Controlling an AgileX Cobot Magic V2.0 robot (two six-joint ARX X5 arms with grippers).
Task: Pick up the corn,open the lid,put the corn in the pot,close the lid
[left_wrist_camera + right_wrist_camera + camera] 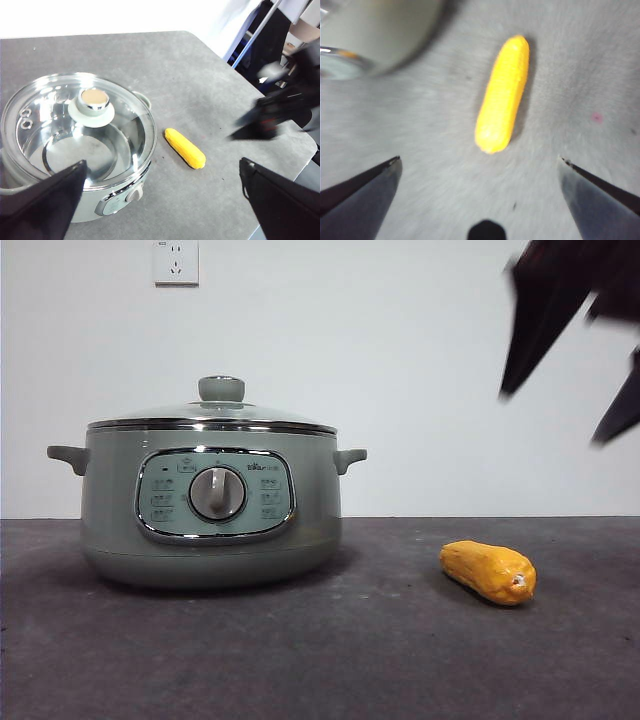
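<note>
Corn [502, 95] lies on the table below the right end effector [479, 172], jaws apart.

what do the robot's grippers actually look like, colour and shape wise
Both grippers are plain black. The left gripper and right gripper each show two flat, wedge-shaped jaws tapering to pointed tips, matte, with no visible markings. A small dark rounded part sits between the right gripper's jaws. No cables are clearly visible.

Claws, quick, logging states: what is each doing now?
Left claw: open, empty, above the pot.
Right claw: open, empty, over the corn.
</note>
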